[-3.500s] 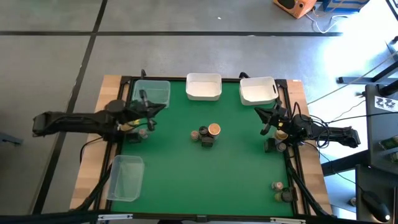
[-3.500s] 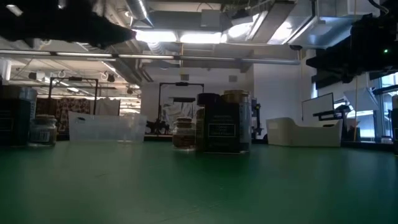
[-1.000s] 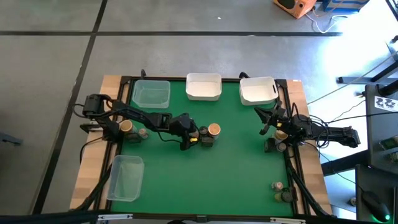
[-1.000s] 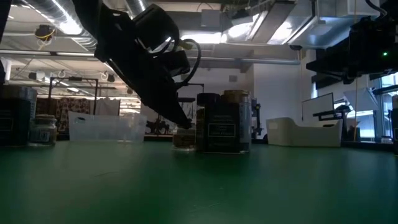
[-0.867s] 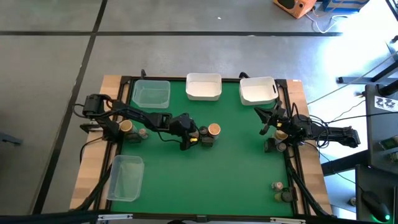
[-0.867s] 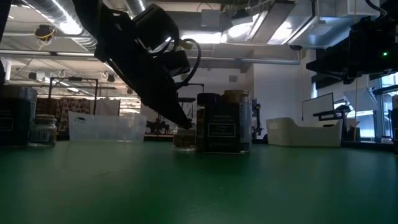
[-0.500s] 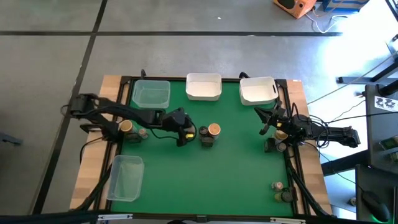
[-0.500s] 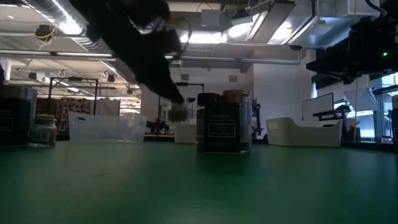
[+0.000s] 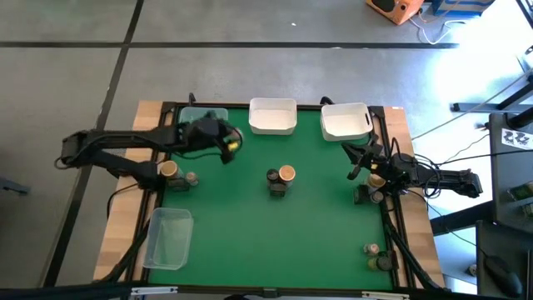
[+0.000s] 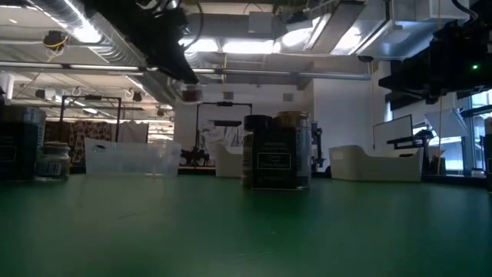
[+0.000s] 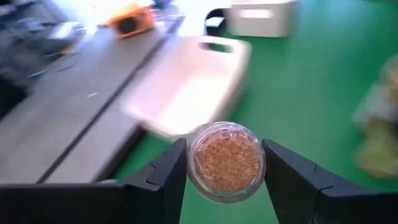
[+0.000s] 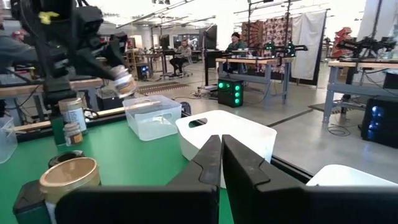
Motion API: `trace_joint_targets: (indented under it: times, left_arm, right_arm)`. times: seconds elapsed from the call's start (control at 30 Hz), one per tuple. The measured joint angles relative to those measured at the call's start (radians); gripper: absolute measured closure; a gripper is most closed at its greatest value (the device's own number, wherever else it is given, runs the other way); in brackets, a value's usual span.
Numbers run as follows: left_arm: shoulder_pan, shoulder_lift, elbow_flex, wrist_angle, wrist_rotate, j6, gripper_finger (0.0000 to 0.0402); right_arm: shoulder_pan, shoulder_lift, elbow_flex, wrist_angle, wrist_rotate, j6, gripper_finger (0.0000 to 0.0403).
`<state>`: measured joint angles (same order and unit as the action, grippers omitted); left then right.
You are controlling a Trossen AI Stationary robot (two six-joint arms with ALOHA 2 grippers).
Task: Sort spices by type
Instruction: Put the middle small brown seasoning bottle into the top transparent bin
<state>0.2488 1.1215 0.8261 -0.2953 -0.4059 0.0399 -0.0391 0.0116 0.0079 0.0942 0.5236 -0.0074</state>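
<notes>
My left gripper (image 9: 230,144) is shut on a small glass spice jar (image 11: 227,160) of brown grains, high above the table near the clear far-left tub (image 9: 202,125). The low view shows that jar (image 10: 191,94) in the air. At the table's middle stand a tan-lidded jar (image 9: 286,173), a dark round container (image 9: 272,176) and a dark blocky one (image 9: 277,188). More jars stand at the left edge (image 9: 169,169) and the right edge (image 9: 375,180). My right gripper (image 9: 357,168) waits shut and empty at the right edge. My left gripper pinches the jar's round wall (image 11: 191,163) between its two fingers, one on each side. The fingers slant down toward the table's far side. The jar is lifted clear of the table, tilted, with a round end toward the wrist camera.
Two white tubs (image 9: 273,116) (image 9: 346,121) stand along the far edge and a clear tub (image 9: 169,237) at the near left. More jars (image 9: 376,255) sit at the near right corner. Bare green mat lies across the table's near half.
My left gripper has lifted the jar out of the middle group. It has carried it up and toward the far left, near the clear tub, tipping closer to level. The other middle containers have stayed where they were.
</notes>
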Motion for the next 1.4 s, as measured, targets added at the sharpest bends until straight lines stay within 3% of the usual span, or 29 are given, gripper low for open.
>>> trace_joint_targets:
  times: [0.17,0.53,0.97,1.13,1.4]
  left_arm:
    - [0.134,-0.027,-0.003,-0.054,-0.087,-0.011,0.0231]
    - [0.343,0.023,-0.032,-0.11,-0.09,-0.128,0.0231]
    - [0.475,0.059,-0.207,0.155,-0.04,-0.303,0.0231]
    - [0.491,0.128,-0.229,0.255,0.034,-0.325,0.0231]
    - [0.492,0.264,-0.229,0.296,0.037,-0.333,0.0231]
  right_arm:
    - [0.0,0.0,0.0,0.014,0.058,-0.001,0.0387]
    - [0.0,0.0,0.0,0.018,0.127,-0.035,0.0387]
    - [-0.001,0.0,0.0,0.014,0.122,-0.035,0.0387]
    - [-0.001,0.0,0.0,0.015,0.122,-0.035,0.0387]
    - [-0.001,0.0,0.0,0.012,0.123,-0.035,0.0387]
